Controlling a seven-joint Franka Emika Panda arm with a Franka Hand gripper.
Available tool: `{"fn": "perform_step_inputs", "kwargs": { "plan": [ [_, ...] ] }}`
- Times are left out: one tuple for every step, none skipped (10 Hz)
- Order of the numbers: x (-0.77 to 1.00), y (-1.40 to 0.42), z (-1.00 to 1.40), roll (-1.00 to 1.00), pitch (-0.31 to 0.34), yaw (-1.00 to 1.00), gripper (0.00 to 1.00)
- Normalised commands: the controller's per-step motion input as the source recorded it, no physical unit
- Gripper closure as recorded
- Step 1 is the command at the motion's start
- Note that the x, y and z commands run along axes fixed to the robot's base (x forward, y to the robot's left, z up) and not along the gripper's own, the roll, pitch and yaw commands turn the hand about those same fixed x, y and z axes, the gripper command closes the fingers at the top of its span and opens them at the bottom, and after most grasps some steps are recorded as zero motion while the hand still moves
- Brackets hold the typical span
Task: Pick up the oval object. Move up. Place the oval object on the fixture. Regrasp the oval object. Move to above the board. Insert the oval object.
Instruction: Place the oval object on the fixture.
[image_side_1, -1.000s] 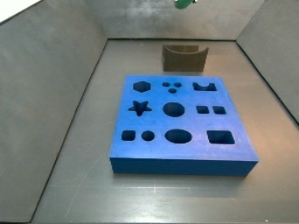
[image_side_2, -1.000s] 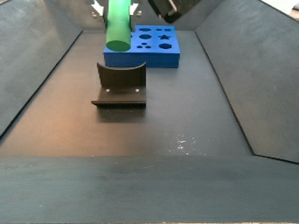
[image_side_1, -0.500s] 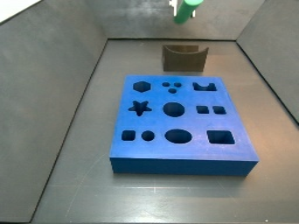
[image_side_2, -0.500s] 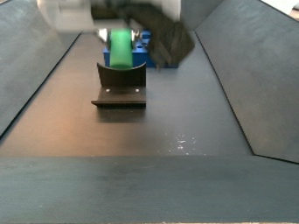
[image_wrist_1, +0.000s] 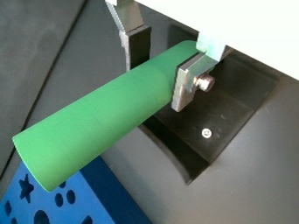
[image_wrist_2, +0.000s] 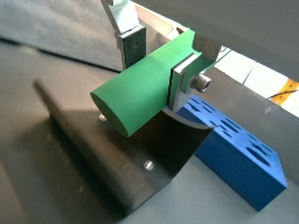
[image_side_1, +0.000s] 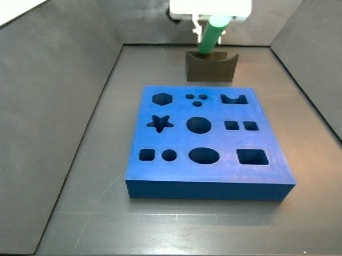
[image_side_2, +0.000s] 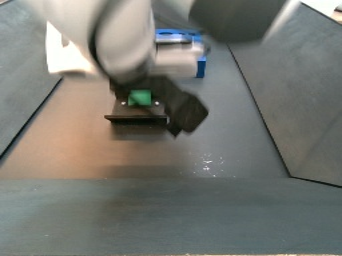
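Board (image_side_1: 211, 140): large thick blue slab with dark cut-outs (star, hexagon, circles, squares, oval), lying flat on the floor well clear of the gripper, on the side of the fixture away from the back wall in a side view; a corner of it shows below and beyond the held piece in both wrist views. No piece in it; the insertion step is judged not yet begun. Fixture (image_side_1: 210, 68): small dark notched bracket on its base plate, directly beneath the gripper; its curved notch faces up, judged to be the cradle meant to receive the rod lying down so it can be taken again at a better hold. Oval object (image_wrist_1: 105, 122): smooth bright green rod with flat ends, clamped near one end, the long free part reaching out past the fingers and slanting down to the notch; in a side view its lower end (image_side_1: 206, 45) sits at or just above the fixture's top, contact cannot be told. Gripper (image_wrist_1: 159, 59): closed on the rod, flat silver plates pressing either side, so the piece is carried, not set down. Surroundings: dark matt grey floor (image_side_1: 80, 200) with sloping grey walls forming a trough; nothing else loose is visible on it.
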Motion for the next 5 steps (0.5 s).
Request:
{"fn": "perform_step_inputs", "kwargs": {
  "plan": [
    [0.19, 0.13, -0.94, -0.34, 0.049, -0.12, 1.0],
    [0.16, 0.09, -0.75, -0.24, 0.044, -0.12, 1.0],
    [0.12, 0.08, -0.56, -0.18, 0.03, -0.11, 1.0],
    [0.08, 0.13, -0.43, -0.12, -0.006, -0.1, 1.0],
    [0.07, 0.14, -0.42, -0.11, -0.017, -0.09, 1.0]
  ]
}}
